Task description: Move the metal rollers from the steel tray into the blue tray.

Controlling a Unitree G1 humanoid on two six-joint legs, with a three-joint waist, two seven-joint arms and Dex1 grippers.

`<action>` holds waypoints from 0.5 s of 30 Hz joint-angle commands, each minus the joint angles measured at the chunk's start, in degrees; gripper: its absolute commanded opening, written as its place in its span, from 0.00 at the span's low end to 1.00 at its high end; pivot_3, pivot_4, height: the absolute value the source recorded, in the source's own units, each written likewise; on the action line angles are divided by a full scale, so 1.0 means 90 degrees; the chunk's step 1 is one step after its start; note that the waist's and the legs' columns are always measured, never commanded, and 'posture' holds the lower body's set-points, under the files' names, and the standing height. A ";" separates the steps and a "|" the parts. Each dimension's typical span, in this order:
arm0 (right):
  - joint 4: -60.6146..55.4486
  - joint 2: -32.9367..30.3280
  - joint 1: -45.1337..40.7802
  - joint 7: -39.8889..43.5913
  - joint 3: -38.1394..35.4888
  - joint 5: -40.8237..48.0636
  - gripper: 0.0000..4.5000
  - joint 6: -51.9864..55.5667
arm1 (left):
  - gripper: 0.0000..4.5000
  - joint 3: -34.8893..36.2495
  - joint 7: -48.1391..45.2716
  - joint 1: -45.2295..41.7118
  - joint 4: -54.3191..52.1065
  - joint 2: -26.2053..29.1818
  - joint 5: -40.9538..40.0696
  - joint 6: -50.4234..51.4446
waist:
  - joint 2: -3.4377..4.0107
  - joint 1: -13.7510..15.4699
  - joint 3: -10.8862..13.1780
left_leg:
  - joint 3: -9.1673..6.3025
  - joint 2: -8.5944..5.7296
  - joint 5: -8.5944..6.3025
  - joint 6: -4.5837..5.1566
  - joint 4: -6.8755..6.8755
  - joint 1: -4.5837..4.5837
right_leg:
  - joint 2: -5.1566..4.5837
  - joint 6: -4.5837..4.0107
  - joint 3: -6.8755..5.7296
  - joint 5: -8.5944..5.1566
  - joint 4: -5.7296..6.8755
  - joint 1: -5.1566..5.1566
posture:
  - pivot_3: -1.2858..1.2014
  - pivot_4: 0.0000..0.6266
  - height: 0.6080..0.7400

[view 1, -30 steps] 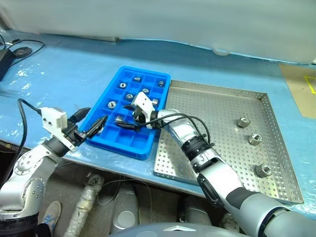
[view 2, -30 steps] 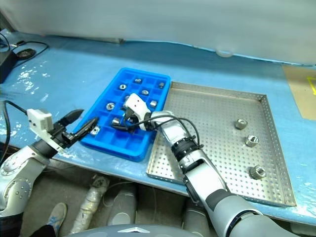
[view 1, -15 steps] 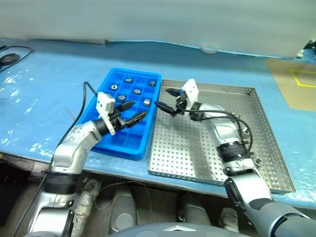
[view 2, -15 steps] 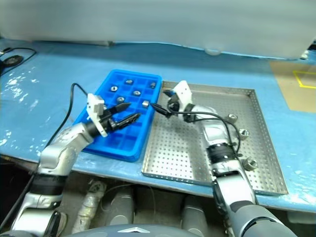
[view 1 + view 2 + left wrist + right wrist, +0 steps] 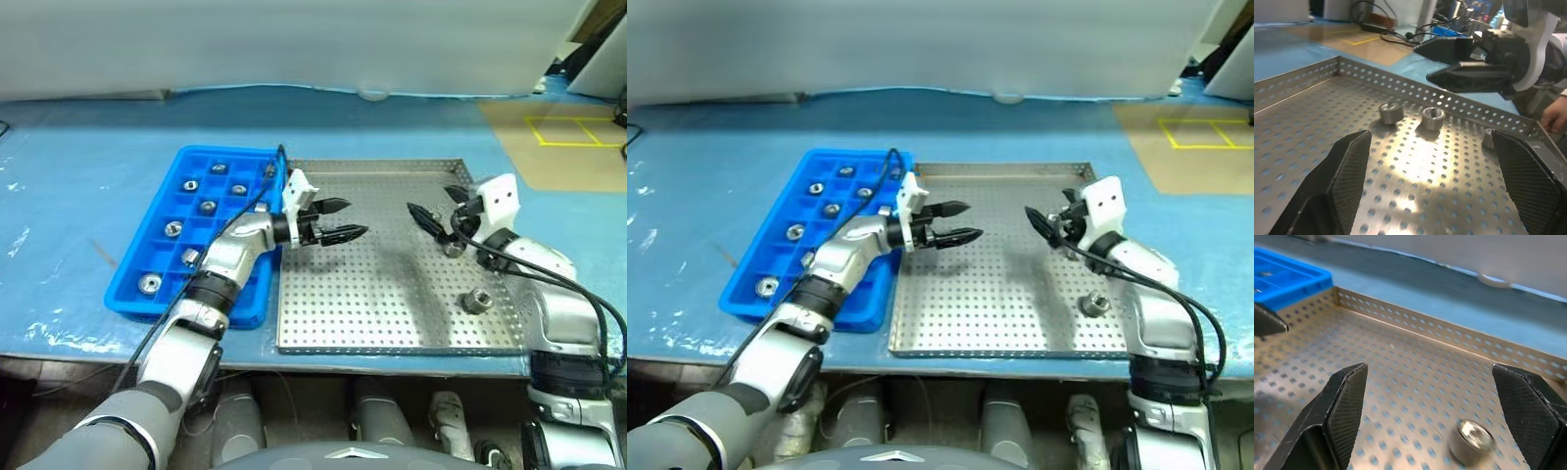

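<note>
The steel tray (image 5: 382, 313) lies at the centre, and the blue tray (image 5: 257, 294) adjoins its left side. Several metal rollers (image 5: 172, 229) sit in the blue tray's compartments. In the steel tray one roller (image 5: 477, 299) lies near the right rim and another (image 5: 453, 248) sits just under my right gripper. My left gripper (image 5: 351, 218) hovers open and empty over the steel tray's left part, pointing right. My right gripper (image 5: 432, 204) hovers open and empty over the right part. The left wrist view shows three rollers (image 5: 1433, 117) along the far rim.
Blue sheeting (image 5: 88, 147) covers the table around both trays. A brown board with yellow tape (image 5: 573, 132) lies at the back right. A person's hand (image 5: 1555, 117) shows beyond the steel tray's rim in the left wrist view. The table's front edge runs just below the trays.
Both arms swung right. The left gripper went from beside the blue tray to over the steel tray. The right gripper left the blue tray for the steel tray's right part. The view shifted too.
</note>
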 commanded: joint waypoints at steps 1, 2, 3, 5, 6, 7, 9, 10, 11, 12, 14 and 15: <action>-0.0940 -0.0082 0.0420 -0.0343 -0.0549 0.0226 0.95 0.0325 | 0.92 0.0018 -0.0364 -0.0533 0.0693 -0.0338 0.0176 -0.0381 | 0.0000 -0.0086 0.0000 | 0.0010 -0.0002 -0.0008 0.0013 0.0008 0.0001 | 0.0000 0.0007 0.0015 -0.0001 -0.0001 -0.0001 | 0.28 0.24 1.00; -0.1108 -0.0079 0.0560 -0.0426 -0.0645 0.0255 0.95 0.0405 | 0.92 0.0008 -0.0400 -0.0653 0.0926 -0.0434 0.0271 -0.0489 | 0.0000 -0.0118 0.0000 | 0.0025 -0.0004 -0.0018 0.0025 0.0022 0.0001 | -0.0001 0.0015 0.0031 -0.0004 -0.0004 -0.0003 | 0.27 0.24 1.00; -0.1322 -0.0052 0.0720 -0.0540 -0.0749 0.0274 0.95 0.0514 | 0.92 -0.0009 -0.0398 -0.0807 0.1222 -0.0551 0.0395 -0.0656 | 0.0001 -0.0184 0.0000 | 0.0038 -0.0005 -0.0028 0.0040 0.0035 0.0002 | -0.0002 0.0021 0.0042 -0.0004 -0.0006 -0.0003 | 0.26 0.24 1.00; -0.1707 -0.0012 0.1052 -0.0716 -0.0963 0.0323 0.95 0.0675 | 0.92 0.0017 -0.0239 -0.1116 0.1790 -0.0812 0.0617 -0.0985 | 0.0000 -0.0301 0.0000 | 0.0052 -0.0011 -0.0040 0.0056 0.0045 0.0000 | -0.0009 0.0045 0.0053 -0.0016 -0.0015 -0.0003 | 0.24 0.24 1.00; -0.1869 0.0010 0.1198 -0.0815 -0.1051 0.0327 0.95 0.0740 | 0.92 0.0063 -0.0041 -0.1291 0.2084 -0.0943 0.0725 -0.1141 | -0.0001 -0.0367 0.0000 | 0.0056 -0.0012 -0.0043 0.0061 0.0049 -0.0003 | -0.0010 0.0067 0.0057 -0.0027 -0.0019 -0.0005 | 0.23 0.24 1.00; -0.1993 0.0019 0.1335 -0.0895 -0.1133 0.0315 0.95 0.0783 | 0.92 0.0105 0.0214 -0.1449 0.2334 -0.1067 0.0840 -0.1291 | -0.0001 -0.0425 0.0000 | 0.0057 -0.0012 -0.0046 0.0064 0.0051 -0.0006 | -0.0011 0.0073 0.0057 -0.0030 -0.0022 -0.0004 | 0.23 0.24 1.00; -0.2226 0.0049 0.1570 -0.1044 -0.1287 0.0315 0.95 0.0871 | 0.92 0.0213 0.0929 -0.1781 0.2794 -0.1302 0.1063 -0.1564 | -0.0001 -0.0518 0.0000 | 0.0057 -0.0014 -0.0049 0.0069 0.0058 -0.0012 | -0.0013 0.0084 0.0057 -0.0030 -0.0028 -0.0005 | 0.21 0.24 1.00; -0.2355 0.0072 0.1662 -0.1103 -0.1372 0.0354 0.95 0.0919 | 0.92 0.0322 0.1301 -0.1953 0.2983 -0.1425 0.1093 -0.1636 | -0.0001 -0.0586 0.0000 | 0.0057 -0.0014 -0.0052 0.0073 0.0063 -0.0015 | -0.0013 0.0091 0.0058 -0.0030 -0.0032 -0.0005 | 0.20 0.24 1.00; -0.2459 0.0085 0.1735 -0.1160 -0.1437 0.0380 0.95 0.0958 | 0.92 0.0430 0.1616 -0.2101 0.3144 -0.1528 0.1113 -0.1691 | -0.0001 -0.0634 0.0001 | 0.0057 -0.0016 -0.0057 0.0080 0.0069 -0.0021 | -0.0014 0.0097 0.0058 -0.0030 -0.0036 -0.0005 | 0.20 0.24 1.00; -0.2538 0.0084 0.1816 -0.1205 -0.1496 0.0384 0.95 0.0976 | 0.92 0.0505 0.1864 -0.2209 0.3272 -0.1614 0.1160 -0.1764 | -0.0001 -0.0739 0.0001 | 0.0057 -0.0016 -0.0063 0.0083 0.0077 -0.0028 | -0.0015 0.0103 0.0058 -0.0030 -0.0037 -0.0007 | 0.19 0.24 1.00; -0.2662 0.0060 0.2005 -0.1266 -0.1608 0.0342 0.95 0.0987 | 0.92 0.0577 0.2193 -0.2356 0.3446 -0.1751 0.1276 -0.1875 | 0.0004 -0.0928 -0.0003 | 0.0056 -0.0015 -0.0082 0.0090 0.0103 -0.0045 | -0.0017 0.0114 0.0058 -0.0031 -0.0045 -0.0009 | 0.19 0.24 1.00; -0.2725 0.0078 0.2067 -0.1298 -0.1675 0.0381 0.95 0.0999 | 0.92 0.0626 0.2378 -0.2422 0.3511 -0.1809 0.1317 -0.1905 | 0.0005 -0.1030 -0.0003 | 0.0055 -0.0015 -0.0091 0.0094 0.0111 -0.0054 | -0.0018 0.0122 0.0057 -0.0030 -0.0054 -0.0007 | 0.18 0.24 1.00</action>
